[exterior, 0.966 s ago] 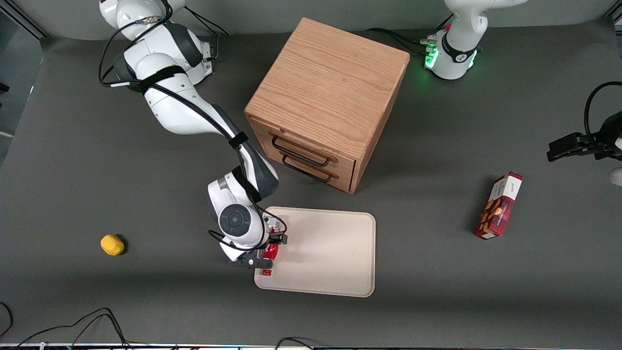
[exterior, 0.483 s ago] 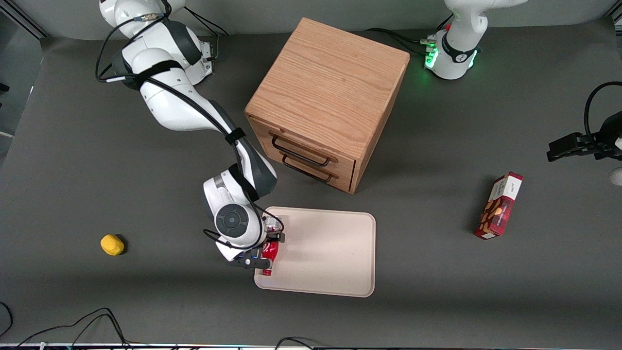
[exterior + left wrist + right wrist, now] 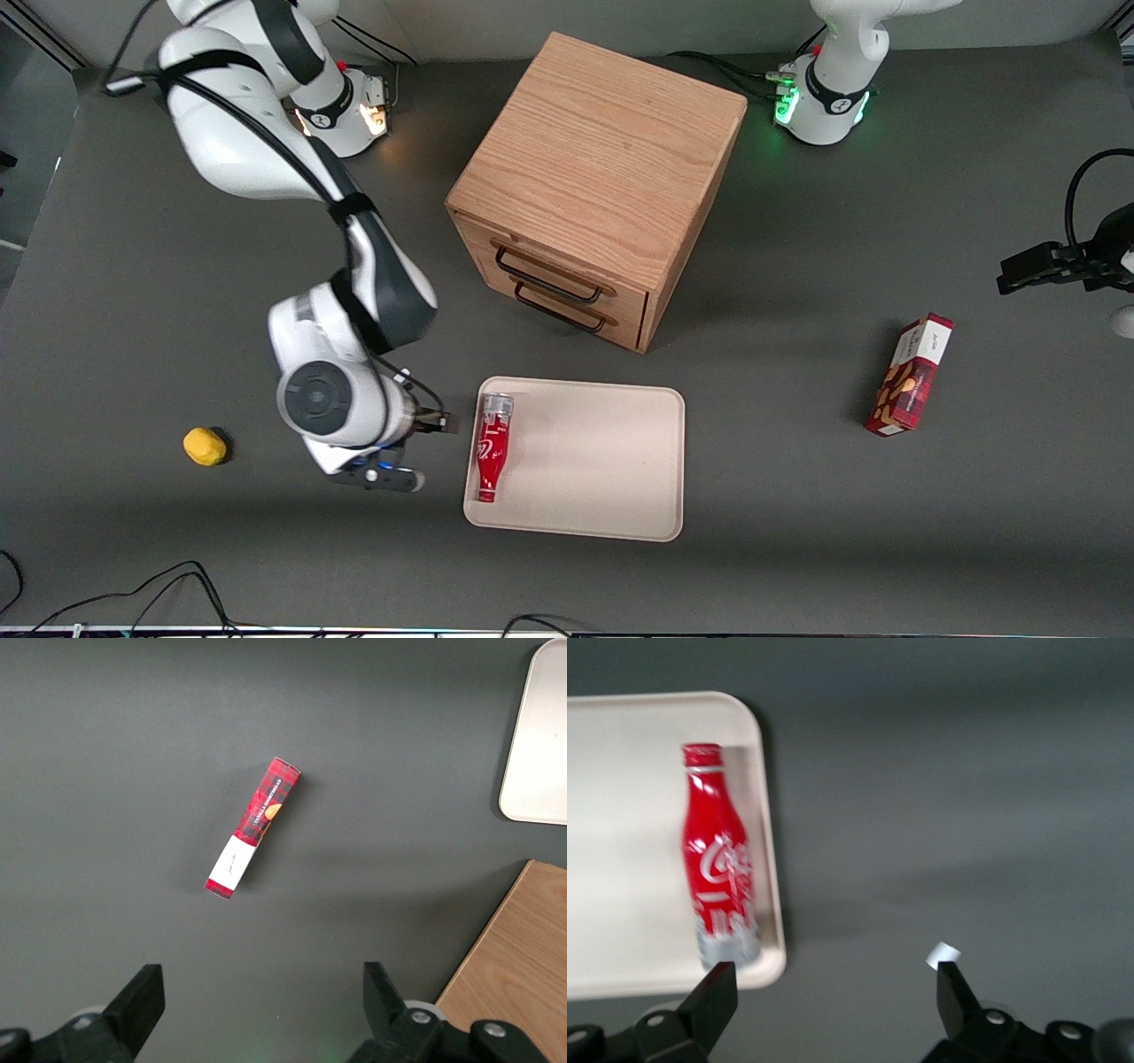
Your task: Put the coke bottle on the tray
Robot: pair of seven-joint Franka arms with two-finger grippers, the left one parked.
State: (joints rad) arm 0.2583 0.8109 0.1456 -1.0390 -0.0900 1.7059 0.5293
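Observation:
The coke bottle, red with white script and a silver-grey base, lies flat on the tray, along the rim at the working arm's end, neck pointing toward the front camera. It also shows in the right wrist view on the tray. My gripper hangs open and empty above the bare table beside the tray, apart from the bottle. In the right wrist view the gripper has its fingers spread wide with nothing between them.
A wooden two-drawer cabinet stands farther from the front camera than the tray. A yellow lemon-like object lies toward the working arm's end. A red snack box lies toward the parked arm's end, also in the left wrist view.
The gripper has drawn away sideways off the tray toward the working arm's end, rising. The bottle stays lying on the tray.

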